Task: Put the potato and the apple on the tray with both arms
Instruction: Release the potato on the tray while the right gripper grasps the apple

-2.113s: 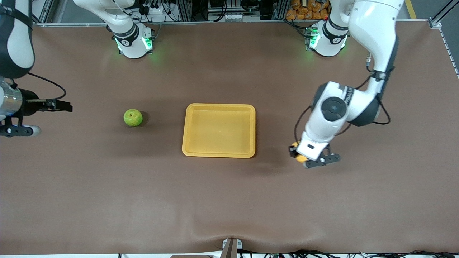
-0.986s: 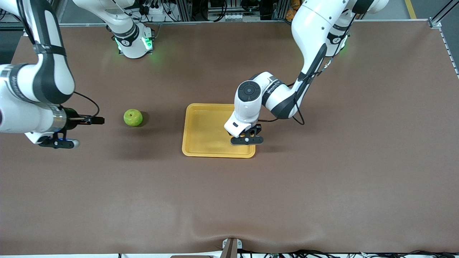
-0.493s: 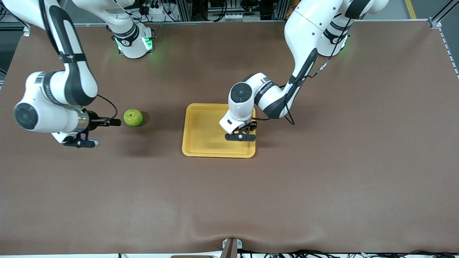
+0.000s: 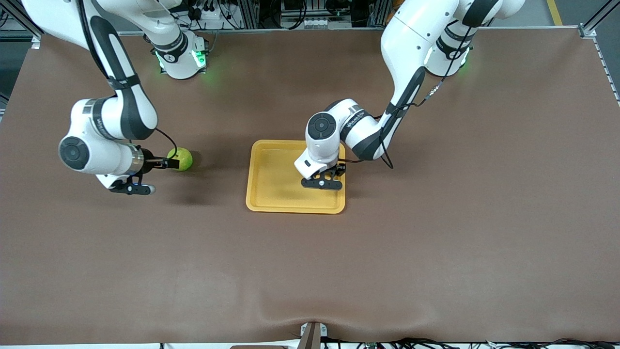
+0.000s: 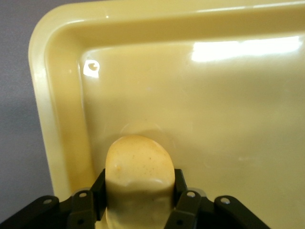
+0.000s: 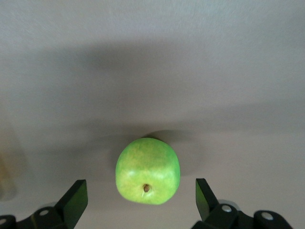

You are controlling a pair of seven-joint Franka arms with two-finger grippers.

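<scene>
Over the tray's end nearest the left arm's end of the table, the left gripper [image 4: 323,180] is clamped on the potato [image 5: 138,176], its two black fingers [image 5: 187,205] pressing the lump's sides. In the left wrist view the potato hangs low over the tray's floor near a rounded corner, a faint shadow ring under it; whether it touches the floor cannot be told. In the front view the potato is hidden by the gripper and wrist. The left arm [image 4: 407,58] reaches in from its base at the table's edge farthest from the front camera and bends down over the tray.

The tray [image 4: 273,179] lies near the middle of the table [image 4: 436,252], long sides running toward the two arms' ends.

Toward the right arm's end of the table, well apart from the tray, the apple [image 4: 181,158] rests on the brown surface with its stem dimple turned mostly upward. The right gripper [image 4: 164,164] is still above it, jaws spread wide. In the right wrist view the apple [image 6: 148,171] sits between the two fingertips [image 6: 75,199], with bare table showing on either side, so neither finger touches it. The right arm [image 4: 111,116] comes down from its base at the table's farthest edge and folds back toward the apple.
</scene>
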